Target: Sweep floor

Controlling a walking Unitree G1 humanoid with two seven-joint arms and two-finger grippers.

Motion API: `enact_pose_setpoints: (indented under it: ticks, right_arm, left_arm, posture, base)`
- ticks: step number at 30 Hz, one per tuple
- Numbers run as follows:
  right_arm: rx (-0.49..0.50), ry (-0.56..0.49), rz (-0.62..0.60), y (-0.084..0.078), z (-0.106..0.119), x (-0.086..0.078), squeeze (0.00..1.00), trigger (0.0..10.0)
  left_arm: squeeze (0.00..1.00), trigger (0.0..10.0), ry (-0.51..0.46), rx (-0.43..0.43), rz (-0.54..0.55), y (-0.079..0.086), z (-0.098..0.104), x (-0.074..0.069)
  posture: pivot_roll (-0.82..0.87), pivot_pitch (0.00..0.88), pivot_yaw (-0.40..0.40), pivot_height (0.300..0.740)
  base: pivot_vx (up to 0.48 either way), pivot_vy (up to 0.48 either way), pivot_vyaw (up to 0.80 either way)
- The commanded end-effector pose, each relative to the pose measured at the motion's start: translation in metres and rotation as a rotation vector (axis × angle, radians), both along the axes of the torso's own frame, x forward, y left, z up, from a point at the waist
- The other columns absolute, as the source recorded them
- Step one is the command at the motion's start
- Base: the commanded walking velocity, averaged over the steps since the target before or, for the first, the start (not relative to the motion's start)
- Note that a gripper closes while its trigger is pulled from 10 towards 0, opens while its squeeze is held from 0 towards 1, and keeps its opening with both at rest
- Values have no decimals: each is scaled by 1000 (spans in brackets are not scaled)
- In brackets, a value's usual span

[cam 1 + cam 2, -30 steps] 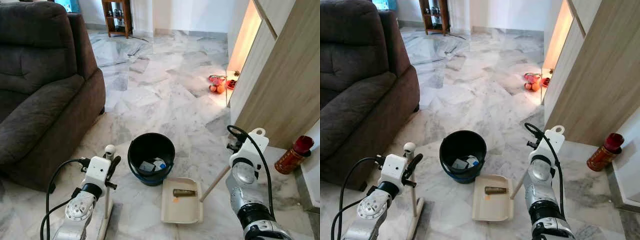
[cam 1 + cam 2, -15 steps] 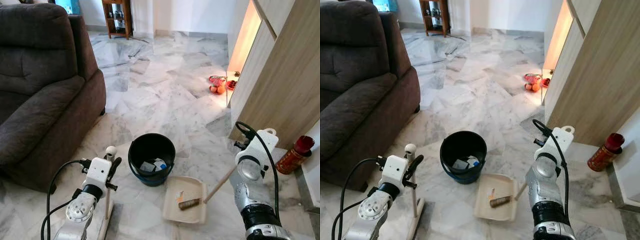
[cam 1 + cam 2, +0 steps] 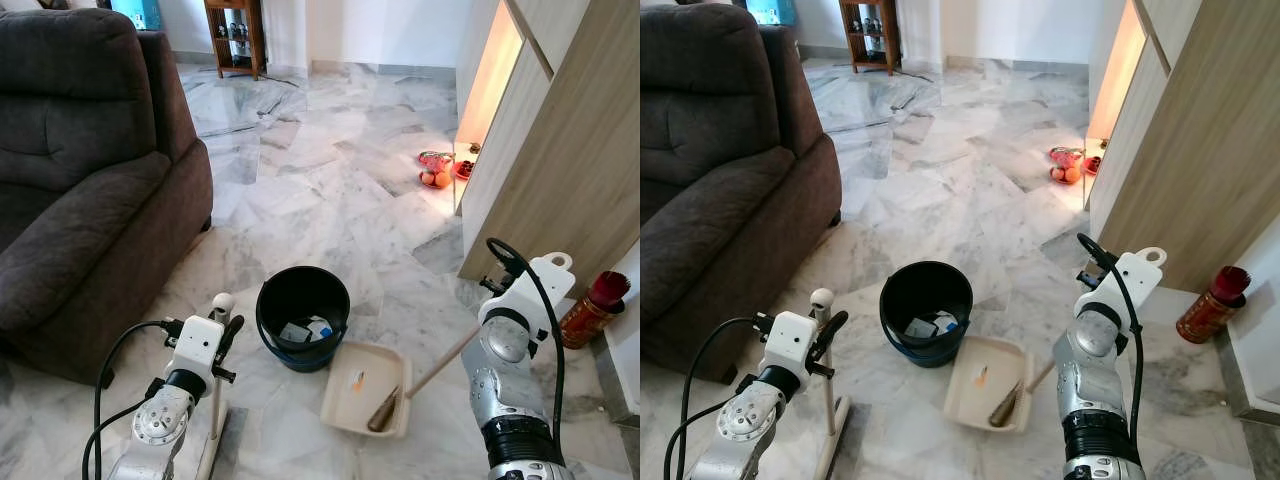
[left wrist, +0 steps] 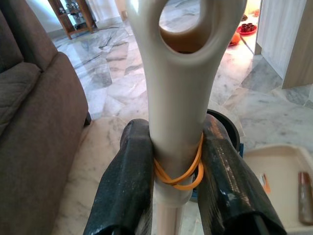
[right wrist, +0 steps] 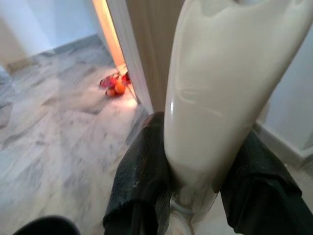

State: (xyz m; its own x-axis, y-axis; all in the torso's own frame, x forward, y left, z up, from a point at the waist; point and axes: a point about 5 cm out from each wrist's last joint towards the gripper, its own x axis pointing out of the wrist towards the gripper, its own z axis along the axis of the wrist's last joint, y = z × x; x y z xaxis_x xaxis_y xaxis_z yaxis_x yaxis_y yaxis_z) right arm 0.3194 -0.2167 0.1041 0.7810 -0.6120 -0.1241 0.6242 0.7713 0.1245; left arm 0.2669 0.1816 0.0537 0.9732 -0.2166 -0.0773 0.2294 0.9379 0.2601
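Dustpan (image 3: 364,387) on marble floor (image 3: 330,190) beside black bucket (image 3: 303,316), now turned askew; orange scrap (image 3: 357,380) inside. Brush (image 3: 384,410) has swung from pan middle to near edge. Right gripper (image 5: 195,196) clamped on dustpan handle (image 5: 220,98); left gripper (image 4: 177,196) clamped on broom handle (image 4: 177,98). Debris looks collected; bucket dump likely next.

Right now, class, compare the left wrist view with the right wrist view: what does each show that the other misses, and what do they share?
Left wrist view alone: the left tool clamped on the broom handle, which carries an orange rubber band; the brown sofa; and the dustpan tray.

Right wrist view alone: the right tool clamped on the cream dustpan handle, beside the wooden cabinet.

Both share: marble floor, the black bucket's rim, and the red-orange items by the lit cabinet edge.
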Motion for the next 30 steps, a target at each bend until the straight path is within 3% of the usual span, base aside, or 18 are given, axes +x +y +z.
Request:
enact_pose_setpoints:
  ticks: [1, 6, 18, 23, 30]
  right_arm:
    - [-72, -104, -37, -5, 27, 3, 0, 10000]
    - [-200, -135, -133, -11, 42, -3, 0, 10000]
    - [-95, -153, -322, -30, 49, -7, 0, 10000]
    - [78, -175, -401, -47, 48, -9, 0, 10000]
    - [58, -189, -436, -57, 53, -12, 0, 10000]
  left_arm:
    - [0, 10000, 4, 25, -12, 0, 0, -1]
    - [0, 10000, 15, 28, -12, 0, -4, -1]
    - [0, 10000, 25, 32, -6, 3, -7, -1]
    - [0, 10000, 29, 36, -10, 3, -8, -2]
    - [0, 10000, 33, 41, -17, 4, -9, -3]
  posture:
    - [157, 0, 38, 740]
    - [156, 0, 41, 740]
    - [157, 0, 46, 740]
    - [154, 0, 52, 740]
    - [157, 0, 57, 740]
  base:
    - [0, 0, 0]
    - [0, 0, 0]
    - [0, 0, 0]
    - [0, 0, 0]
    - [0, 0, 0]
